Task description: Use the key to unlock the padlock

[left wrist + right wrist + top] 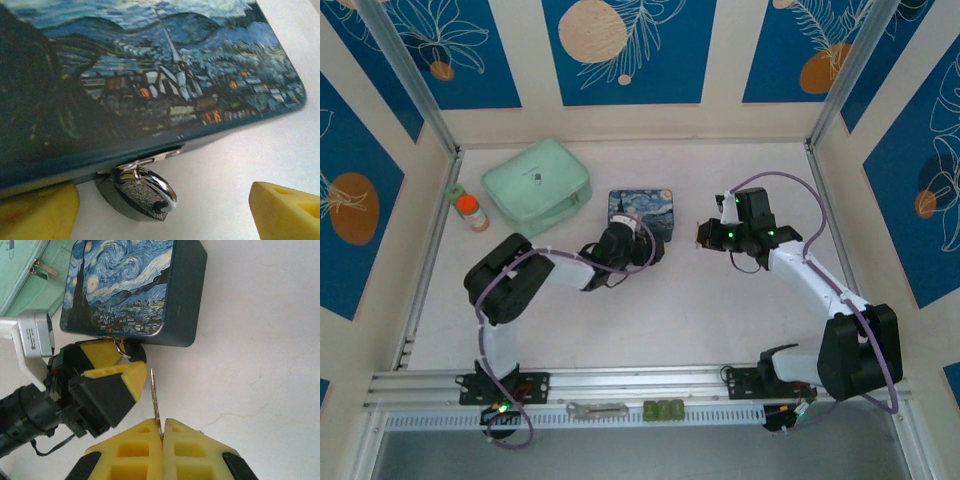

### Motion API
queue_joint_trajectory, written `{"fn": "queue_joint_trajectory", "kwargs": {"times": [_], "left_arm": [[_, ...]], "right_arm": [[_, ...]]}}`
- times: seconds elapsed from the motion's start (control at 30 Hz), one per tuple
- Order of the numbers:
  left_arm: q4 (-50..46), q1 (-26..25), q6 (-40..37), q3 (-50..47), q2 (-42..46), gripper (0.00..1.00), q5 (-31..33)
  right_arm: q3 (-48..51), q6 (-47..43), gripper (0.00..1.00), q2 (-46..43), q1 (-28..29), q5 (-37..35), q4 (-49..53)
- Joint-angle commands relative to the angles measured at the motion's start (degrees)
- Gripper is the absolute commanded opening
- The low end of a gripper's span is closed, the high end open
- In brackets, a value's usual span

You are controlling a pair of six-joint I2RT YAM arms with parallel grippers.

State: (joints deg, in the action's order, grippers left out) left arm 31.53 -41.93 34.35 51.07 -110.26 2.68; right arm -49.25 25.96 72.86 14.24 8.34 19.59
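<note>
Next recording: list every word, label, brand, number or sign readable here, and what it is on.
No text can be read in these views.
Dark print on the grey box at the left arm's wrist: too blurred to read.
Small dark mark on the green pouch: too small to read.
On the tin: a painted picture, no words.
On the padlock: no legible marking.

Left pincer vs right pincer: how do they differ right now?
Left pincer is open, its fingers either side of the small dark padlock with silvery shackle; right pincer is shut.
Right pincer grips the thin silvery key; left pincer holds nothing.
Left pincer sits at the blue starry-night tin's edge; right pincer stands back from it.
Both have yellow fingers.
</note>
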Motion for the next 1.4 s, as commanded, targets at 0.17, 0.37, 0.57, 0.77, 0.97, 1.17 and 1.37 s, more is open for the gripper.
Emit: {"fn": "queue_joint_trajectory", "kwargs": {"times": [0.17, 0.37, 0.57, 0.77, 0.97, 1.17, 1.37], "left_arm": [[-11.1, 2.7, -4.1, 4.3, -1.9, 0.76, 7.7], [-11.3, 3.0, -2.4, 5.7, -2.8, 0.60, 10.2], [-13.5, 3.8, -3.3, 12.5, -7.3, 0.75, 7.5], [-13.5, 3.5, -1.2, 14.4, -7.4, 0.22, 3.4], [-15.2, 2.4, 0.5, 10.2, -3.6, 0.15, 5.2], [-17.7, 1.1, 1.9, 6.9, -0.6, 0.20, 2.6], [-23.3, 1.1, 0.9, 7.9, 1.5, 0.50, 0.3]], "right_arm": [[0.8, 1.9, 0.00, -0.9, -0.1, 4.0, -3.0], [0.6, 2.7, 0.00, 0.5, 0.6, 4.6, -3.9], [-0.8, 2.6, 0.00, 1.9, 1.8, 4.5, -3.5], [-0.7, 2.6, 0.00, 1.7, 2.3, 3.9, -3.3], [-0.6, 2.7, 0.00, 2.8, 2.4, 4.0, -3.6], [-1.6, 2.6, 0.00, 4.3, 2.4, 4.6, -4.0], [-2.1, 2.4, 0.00, 5.2, 2.7, 5.0, -4.2]]}}
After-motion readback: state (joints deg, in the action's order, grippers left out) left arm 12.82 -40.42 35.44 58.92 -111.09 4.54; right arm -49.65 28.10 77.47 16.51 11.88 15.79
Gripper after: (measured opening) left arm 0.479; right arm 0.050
